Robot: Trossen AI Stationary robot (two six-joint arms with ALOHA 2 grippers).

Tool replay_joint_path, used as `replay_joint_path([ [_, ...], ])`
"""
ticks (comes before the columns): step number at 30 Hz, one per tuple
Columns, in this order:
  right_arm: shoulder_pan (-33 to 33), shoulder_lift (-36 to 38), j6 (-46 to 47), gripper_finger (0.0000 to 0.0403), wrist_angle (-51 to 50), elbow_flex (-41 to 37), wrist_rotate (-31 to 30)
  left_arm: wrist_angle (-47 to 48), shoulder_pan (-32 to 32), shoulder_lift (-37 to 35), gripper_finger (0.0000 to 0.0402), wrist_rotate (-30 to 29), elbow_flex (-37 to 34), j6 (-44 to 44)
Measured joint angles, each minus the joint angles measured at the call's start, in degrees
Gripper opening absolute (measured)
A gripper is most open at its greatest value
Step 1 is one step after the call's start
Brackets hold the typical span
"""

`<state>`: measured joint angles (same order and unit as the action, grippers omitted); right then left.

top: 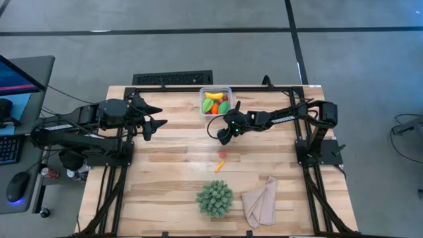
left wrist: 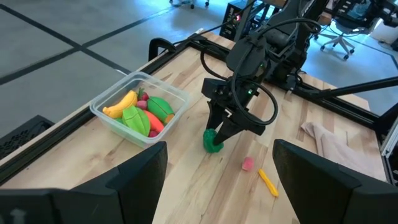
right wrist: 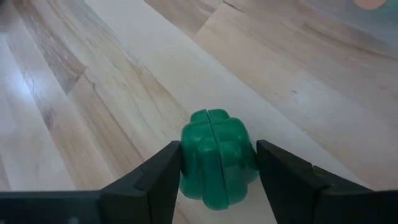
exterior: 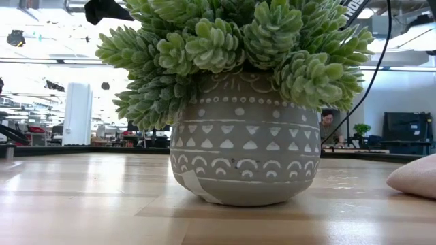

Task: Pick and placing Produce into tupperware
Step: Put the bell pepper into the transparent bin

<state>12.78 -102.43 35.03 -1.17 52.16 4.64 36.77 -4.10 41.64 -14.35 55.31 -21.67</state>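
A green toy piece [right wrist: 217, 158] stands on the wooden table in front of the tupperware [top: 215, 88], with my right gripper [left wrist: 217, 134] shut on it. The clear tupperware [left wrist: 180, 93] at the table's far edge holds several produce pieces, among them a yellow banana [left wrist: 121, 102] and green and orange pieces. A small red berry [top: 223, 155] and an orange-yellow stick-shaped piece [top: 219, 166] lie on the table nearer the front. My left gripper [top: 158, 123] hangs open above the table's left side, touching nothing. My right gripper pinches the green piece by its two opposite ribbed sides [right wrist: 186, 163] between its two fingers. The fingers [left wrist: 231, 127] slant down at it from the table's right side. The piece's bottom rests on the table, and it stands upright.
A spiky green plant in a grey patterned pot [top: 214, 198] stands near the front edge, filling the low view [exterior: 245, 163]. A beige cloth [top: 260, 201] lies to its right. Bare wood spreads over the table's left half and centre.
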Motion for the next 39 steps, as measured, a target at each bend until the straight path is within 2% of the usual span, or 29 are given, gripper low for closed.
replay_joint_path([
  [27,0.0,0.0,0.1,0.0187,0.4,-0.1,0.1,0.4,0.0,0.0,0.0284,0.0,0.0,0.0],
  [39,0.0,0.0,1.5,0.0181,9.2,-0.2,8.6,0.4,0.0,0.0,0.0284,0.0,0.0,-0.2],
])
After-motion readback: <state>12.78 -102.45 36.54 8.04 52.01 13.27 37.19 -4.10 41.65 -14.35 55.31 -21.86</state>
